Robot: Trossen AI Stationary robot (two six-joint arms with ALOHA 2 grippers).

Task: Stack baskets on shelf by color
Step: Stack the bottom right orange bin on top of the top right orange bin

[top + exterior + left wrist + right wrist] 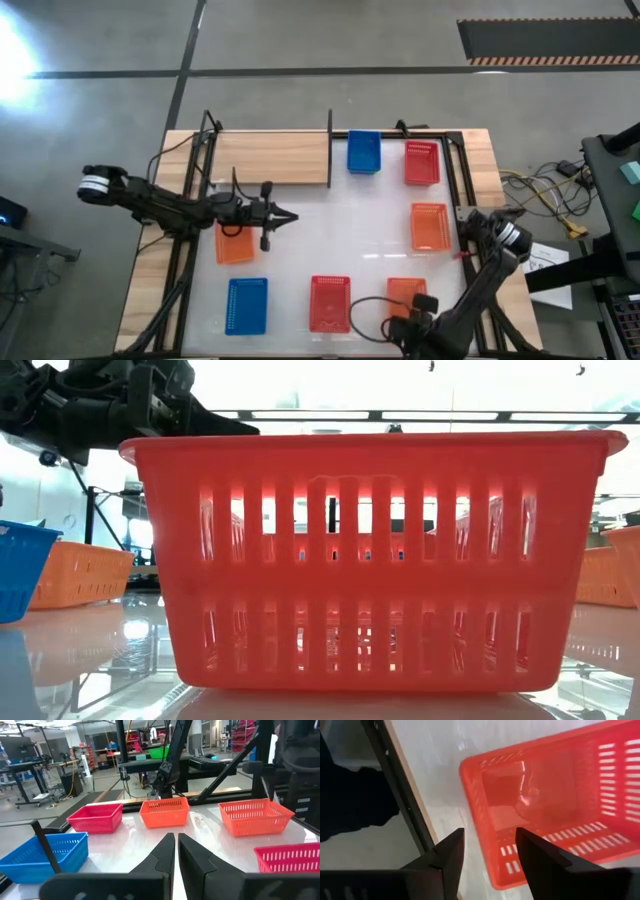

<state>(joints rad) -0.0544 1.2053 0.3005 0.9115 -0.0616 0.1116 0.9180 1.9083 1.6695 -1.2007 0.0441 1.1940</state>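
High view: shelf [270,158] lies bare at the table's far left; seven baskets sit scattered on the white tabletop [330,240]. Left gripper [288,217] hovers beside an orange basket [235,243].
Low view: red basket [370,560] fills the foreground, standing on the tabletop.
Left wrist view: left gripper [176,851] fingers pressed together, holding nothing.
Right wrist view: right gripper [490,851] fingers spread above the rim of an orange basket at the near edge [560,805].

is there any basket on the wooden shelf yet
No, in the high view the shelf lies bare, and the nearest blue basket sits beside it on the white tabletop.
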